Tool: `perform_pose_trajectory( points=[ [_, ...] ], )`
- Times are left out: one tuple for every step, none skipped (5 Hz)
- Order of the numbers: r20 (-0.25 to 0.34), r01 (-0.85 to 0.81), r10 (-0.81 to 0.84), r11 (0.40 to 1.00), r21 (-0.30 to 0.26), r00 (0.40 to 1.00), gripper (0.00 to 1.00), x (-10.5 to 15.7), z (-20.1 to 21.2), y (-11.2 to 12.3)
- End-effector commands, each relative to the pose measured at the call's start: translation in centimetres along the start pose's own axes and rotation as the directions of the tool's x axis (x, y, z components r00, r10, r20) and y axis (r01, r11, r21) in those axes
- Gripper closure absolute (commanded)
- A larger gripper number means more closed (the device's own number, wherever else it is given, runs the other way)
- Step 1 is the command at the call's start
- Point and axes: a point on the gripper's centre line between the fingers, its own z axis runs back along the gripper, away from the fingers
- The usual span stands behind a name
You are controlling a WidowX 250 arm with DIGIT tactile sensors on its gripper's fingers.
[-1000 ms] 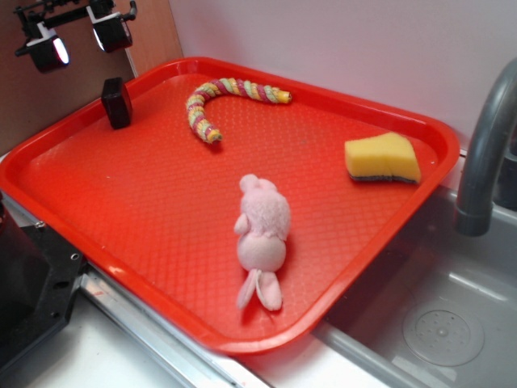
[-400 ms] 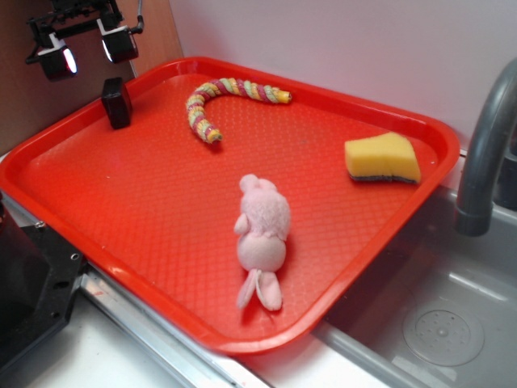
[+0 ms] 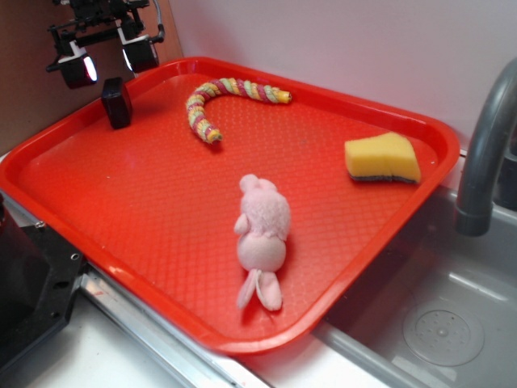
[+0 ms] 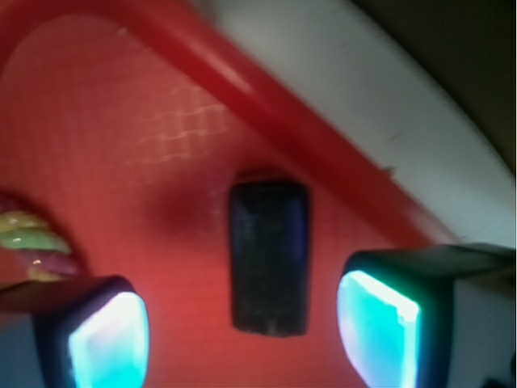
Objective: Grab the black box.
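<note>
The black box [image 3: 117,102] stands upright near the far left corner of the red tray [image 3: 121,202]. In the wrist view the black box [image 4: 269,257] lies between and just beyond my two fingers, close to the tray's rim. My gripper [image 3: 109,62] hovers above the box, a little behind it, open and empty. Its two glowing pads [image 4: 109,339] stand wide apart, one on each side of the box.
A striped rope toy [image 3: 226,99] lies right of the box, its end showing in the wrist view [image 4: 28,238]. A pink plush bunny [image 3: 262,239] lies mid-tray, a yellow sponge [image 3: 383,158] at the right. A grey faucet [image 3: 485,145] and sink are at right, black equipment [image 3: 28,291] at lower left.
My gripper has moved right and slightly down, from left of the box to above it. It stays open. The box has not moved.
</note>
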Motion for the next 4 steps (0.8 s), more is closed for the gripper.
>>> perform_pose_trajectory(
  points=[
    [0.067,0.007,-0.007,1.0,0.004,0.998,0.0,0.8,0.7,0.5],
    [0.054,0.025,-0.027,0.999,0.039,0.998,0.0,0.2,-0.9,0.1],
    [0.047,0.02,-0.022,0.999,0.047,0.999,0.0,-0.2,-1.9,0.1],
    [0.042,0.021,-0.023,0.999,0.046,0.999,0.0,0.1,-2.1,0.0]
  ],
)
